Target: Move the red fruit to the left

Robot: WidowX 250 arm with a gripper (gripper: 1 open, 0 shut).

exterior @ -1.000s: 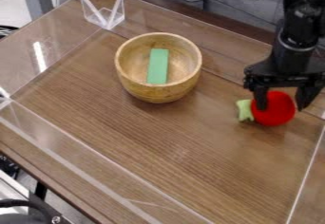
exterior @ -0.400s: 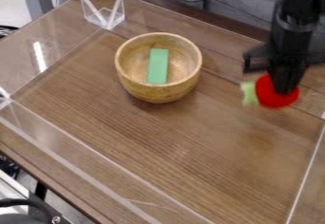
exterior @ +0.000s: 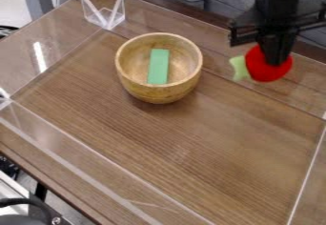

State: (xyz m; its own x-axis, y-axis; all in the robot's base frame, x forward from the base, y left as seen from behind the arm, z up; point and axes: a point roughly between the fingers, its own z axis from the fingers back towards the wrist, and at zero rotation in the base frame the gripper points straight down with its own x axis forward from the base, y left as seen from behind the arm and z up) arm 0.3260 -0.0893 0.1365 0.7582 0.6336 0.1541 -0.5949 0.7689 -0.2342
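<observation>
The red fruit [exterior: 266,67], small and round with a light-green leafy end pointing left, hangs in the air above the wooden table at the right. My gripper [exterior: 272,53] comes down from above and is shut on its top, the dark fingers [exterior: 273,44] partly covering it. The fruit is off the table surface, to the right of the wooden bowl.
A wooden bowl [exterior: 128,73] holding a flat green block [exterior: 158,66] stands left of centre. Clear plastic walls [exterior: 38,48] fence the table on all sides, with a clear folded piece [exterior: 105,12] at the back left corner.
My gripper closed on the red fruit where it lay on the table, then lifted it up and slightly to the left. The bowl and block stayed put.
</observation>
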